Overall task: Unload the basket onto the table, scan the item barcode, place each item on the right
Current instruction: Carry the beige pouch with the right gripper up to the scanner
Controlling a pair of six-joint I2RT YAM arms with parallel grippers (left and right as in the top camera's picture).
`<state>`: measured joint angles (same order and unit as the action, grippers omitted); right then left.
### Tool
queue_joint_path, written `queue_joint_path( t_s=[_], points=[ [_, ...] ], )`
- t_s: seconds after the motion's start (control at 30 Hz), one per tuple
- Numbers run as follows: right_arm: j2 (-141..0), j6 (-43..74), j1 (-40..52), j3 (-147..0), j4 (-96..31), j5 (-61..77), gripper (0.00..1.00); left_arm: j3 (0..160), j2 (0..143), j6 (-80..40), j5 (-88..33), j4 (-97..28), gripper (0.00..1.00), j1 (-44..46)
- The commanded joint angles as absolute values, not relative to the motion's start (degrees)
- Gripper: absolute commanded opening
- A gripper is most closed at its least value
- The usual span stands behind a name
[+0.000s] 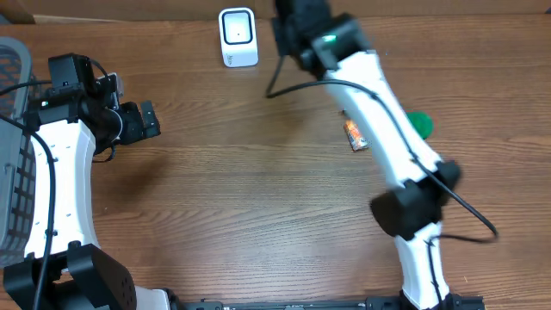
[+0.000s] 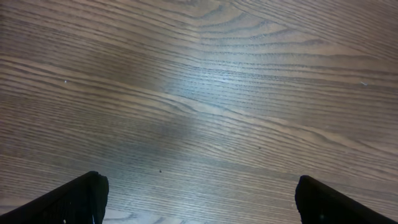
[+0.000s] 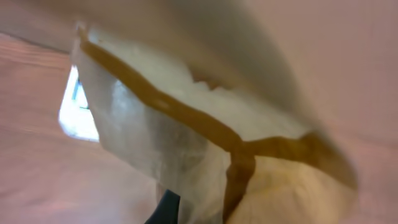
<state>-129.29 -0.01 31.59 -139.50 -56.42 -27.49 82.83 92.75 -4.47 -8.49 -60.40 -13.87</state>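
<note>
The item is a translucent white pouch (image 3: pixel 186 124) with brown bands. It fills the blurred right wrist view, and one dark finger (image 3: pixel 169 208) shows at its lower edge. My right gripper (image 1: pixel 297 30) is shut on this pouch at the table's far edge, just right of the white barcode scanner (image 1: pixel 238 37). Past the pouch's left side the scanner (image 3: pixel 76 109) shows as a bright patch. From overhead, the wrist hides the pouch. My left gripper (image 1: pixel 142 120) hangs open over bare wood at the left, with nothing between its fingers (image 2: pixel 87 196).
A small orange packet (image 1: pixel 355 134) and a green object (image 1: pixel 420 123) lie on the table beside the right arm's forearm. A grey mesh basket (image 1: pixel 13 155) stands at the left edge. A black cable loops near the scanner.
</note>
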Motion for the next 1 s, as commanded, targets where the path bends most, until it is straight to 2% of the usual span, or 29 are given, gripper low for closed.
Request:
queue_joint_path(
  t_s=[0.0,0.23,0.37,0.97],
  points=[
    [-134.37,-11.7,33.74,-140.59,-49.25,-39.4,0.04,82.98,92.9,-4.25,-8.36,-60.4,1.0,-13.87],
    [-145.32,-36.71,35.16,-140.59,-21.23,-46.72,0.04,82.98,92.9,-4.25,-8.36,-60.4,1.0,-13.87],
    [-149.45,-44.91,35.14,-140.59,-14.92,-46.81,0.04,82.98,92.9,-4.25,-8.36,-60.4,1.0,-13.87],
    [-150.58,-43.31,35.46,-140.57,-18.15,-46.87,0.04,82.98,92.9,-4.25,-8.38,-60.4,1.0,-13.87]
  ],
)
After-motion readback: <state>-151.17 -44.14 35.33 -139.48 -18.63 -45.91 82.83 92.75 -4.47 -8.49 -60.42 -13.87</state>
